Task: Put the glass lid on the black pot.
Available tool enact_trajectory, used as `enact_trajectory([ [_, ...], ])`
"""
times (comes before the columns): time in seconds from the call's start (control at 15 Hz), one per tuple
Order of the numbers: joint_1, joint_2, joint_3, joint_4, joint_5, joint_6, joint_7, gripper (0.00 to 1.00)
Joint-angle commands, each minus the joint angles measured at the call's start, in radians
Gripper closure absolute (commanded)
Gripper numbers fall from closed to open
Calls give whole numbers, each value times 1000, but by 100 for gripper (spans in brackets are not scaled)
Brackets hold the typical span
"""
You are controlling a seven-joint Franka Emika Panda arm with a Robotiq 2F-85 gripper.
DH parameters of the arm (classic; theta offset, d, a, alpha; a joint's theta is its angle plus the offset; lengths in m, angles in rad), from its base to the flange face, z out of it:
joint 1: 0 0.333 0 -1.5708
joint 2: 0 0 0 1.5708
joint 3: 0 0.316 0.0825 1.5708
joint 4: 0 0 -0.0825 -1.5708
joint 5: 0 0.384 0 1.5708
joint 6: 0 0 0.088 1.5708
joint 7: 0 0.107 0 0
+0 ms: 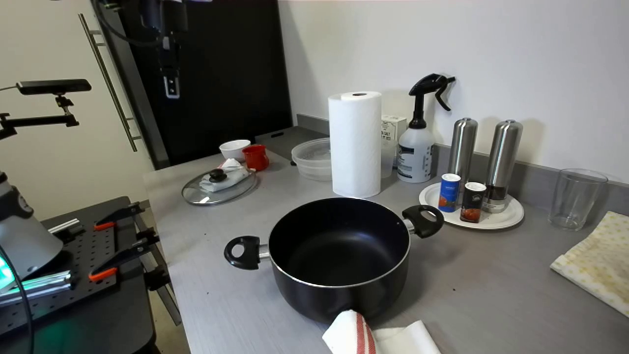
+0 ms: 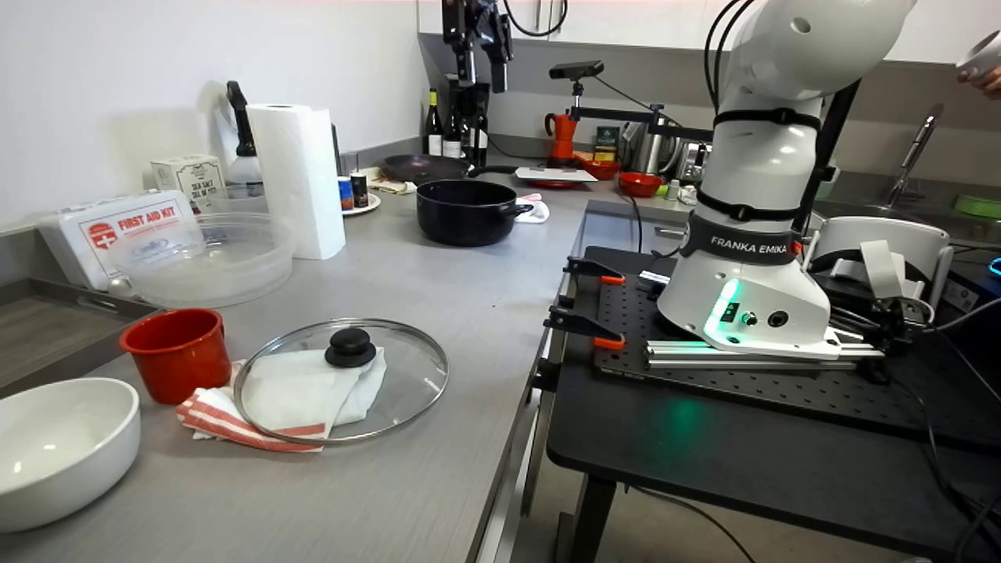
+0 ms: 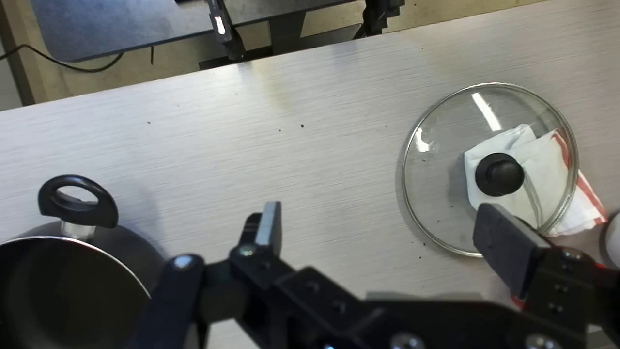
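In the wrist view, your gripper [image 3: 380, 230] has its fingers spread wide along the bottom. You see the lid [image 3: 499, 174] at right, lying partly over a towel [image 3: 579, 213], and the pot [image 3: 68, 291] at lower left, cut by the frame.

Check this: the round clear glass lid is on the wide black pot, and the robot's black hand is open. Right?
Not quite: in the wrist view, the glass lid lies off the pot, partly over a white cloth with red stripes. The hand is indeed open.
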Motion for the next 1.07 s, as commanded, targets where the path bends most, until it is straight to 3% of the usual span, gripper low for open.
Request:
enact_trajectory([
  [0.0,13,100,35,30,-26,41,3,0],
  [1.0,146,471,179,137,-246,229,10,0],
])
